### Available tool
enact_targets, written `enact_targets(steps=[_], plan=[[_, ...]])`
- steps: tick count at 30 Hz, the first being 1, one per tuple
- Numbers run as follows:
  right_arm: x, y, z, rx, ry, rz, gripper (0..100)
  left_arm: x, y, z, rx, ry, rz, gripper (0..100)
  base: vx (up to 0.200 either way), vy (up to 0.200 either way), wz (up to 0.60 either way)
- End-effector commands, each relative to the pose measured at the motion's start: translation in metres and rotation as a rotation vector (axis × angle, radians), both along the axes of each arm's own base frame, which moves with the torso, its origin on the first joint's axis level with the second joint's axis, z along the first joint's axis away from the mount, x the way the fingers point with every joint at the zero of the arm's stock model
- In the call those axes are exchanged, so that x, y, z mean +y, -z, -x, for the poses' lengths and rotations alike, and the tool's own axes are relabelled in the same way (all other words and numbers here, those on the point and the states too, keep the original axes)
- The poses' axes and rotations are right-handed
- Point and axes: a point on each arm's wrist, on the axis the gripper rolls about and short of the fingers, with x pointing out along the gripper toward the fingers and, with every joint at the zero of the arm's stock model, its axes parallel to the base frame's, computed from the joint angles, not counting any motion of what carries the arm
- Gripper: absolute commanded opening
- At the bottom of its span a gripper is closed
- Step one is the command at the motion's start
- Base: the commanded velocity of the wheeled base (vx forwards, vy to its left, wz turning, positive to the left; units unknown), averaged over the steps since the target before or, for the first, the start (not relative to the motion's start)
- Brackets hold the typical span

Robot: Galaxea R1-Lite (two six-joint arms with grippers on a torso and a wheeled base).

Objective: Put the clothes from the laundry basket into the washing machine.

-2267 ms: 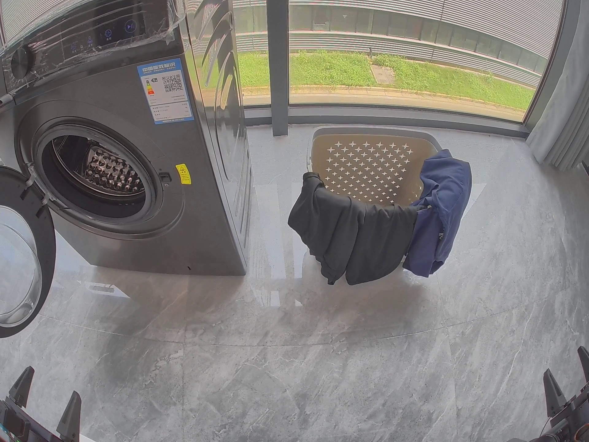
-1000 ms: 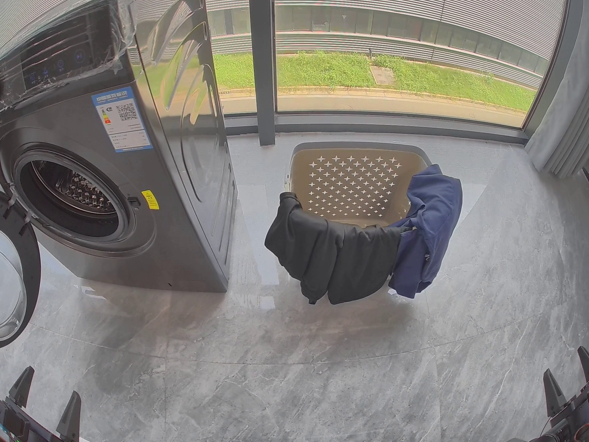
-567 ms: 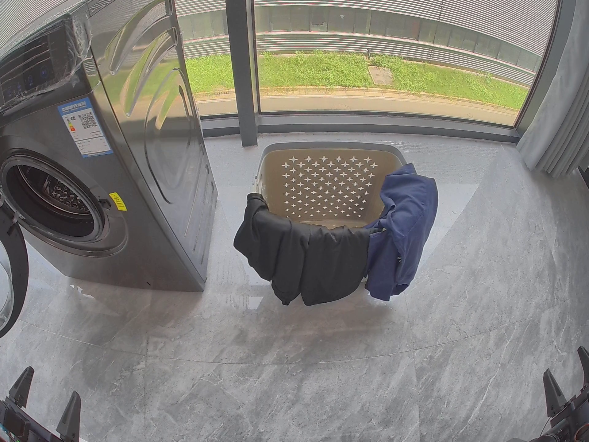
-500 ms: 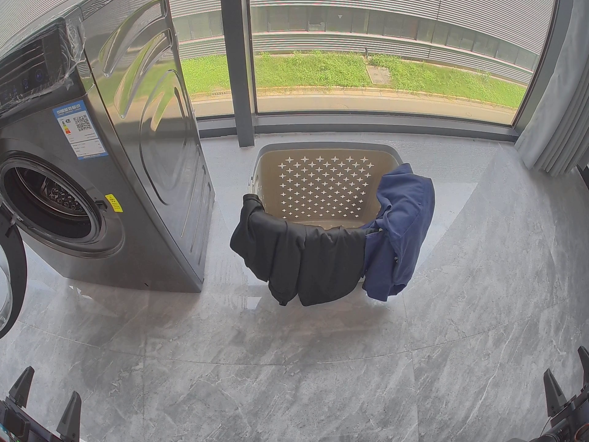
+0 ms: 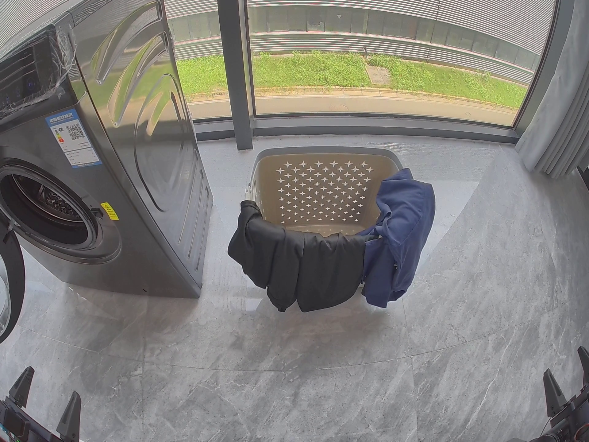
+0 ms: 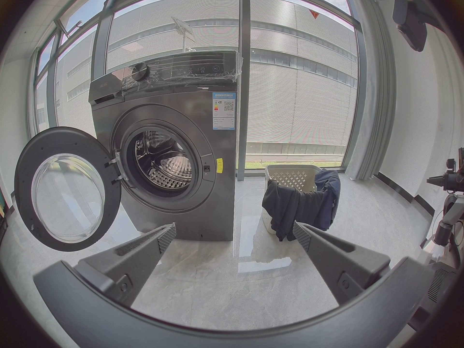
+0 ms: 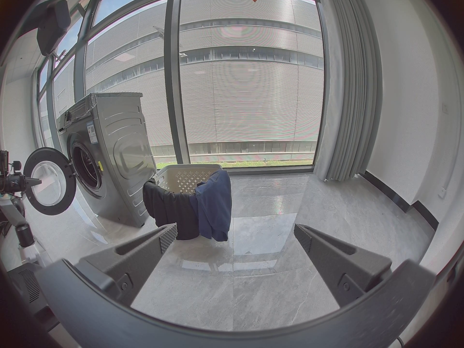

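A beige laundry basket (image 5: 322, 164) stands on the floor ahead, by the window. A black garment (image 5: 294, 265) hangs over its near rim and a blue garment (image 5: 399, 234) over its right rim. The grey washing machine (image 5: 153, 148) stands to the left, its round door (image 6: 65, 189) swung open and the drum (image 6: 162, 163) bare. My left gripper (image 5: 46, 397) is low at the near left, open and holding nothing. My right gripper (image 5: 570, 379) is low at the near right, open and holding nothing. Both are far from the basket.
Grey tiled floor (image 5: 307, 369) stretches between me and the basket. A large window (image 5: 380, 44) with a dark post (image 5: 232, 62) runs behind. A grey curtain (image 5: 561, 124) hangs at the right.
The camera view has turned right and come closer: the washing machine slid toward the left edge and the basket shifted left to the middle. Both grippers moved along with the view.
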Motion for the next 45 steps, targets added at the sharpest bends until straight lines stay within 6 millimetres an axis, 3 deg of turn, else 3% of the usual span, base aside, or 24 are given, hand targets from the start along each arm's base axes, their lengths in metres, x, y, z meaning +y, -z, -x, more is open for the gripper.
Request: enact_targets(steps=[1, 10, 19, 45], plan=[[0.0, 0.0052, -0.0003, 0.005, -0.001, 0.001, 100, 0.0, 0.0052, -0.0001, 0.001, 0.0, 0.0, 100, 0.0, 0.0, 0.0], [0.0, 0.0052, -0.0003, 0.005, -0.001, 0.001, 100, 0.0, 0.0052, -0.0001, 0.001, -0.002, 0.0, 100, 0.0, 0.0, 0.0], [0.0, 0.0052, -0.0003, 0.005, -0.001, 0.001, 100, 0.0, 0.0052, -0.0001, 0.001, 0.0, 0.0, 100, 0.0, -0.2, 0.0], [0.0, 0.0052, -0.0003, 0.005, -0.001, 0.0, 100, 0.0, 0.0052, -0.0001, 0.001, 0.0, 0.0, 100, 0.0, 0.0, 0.0]])
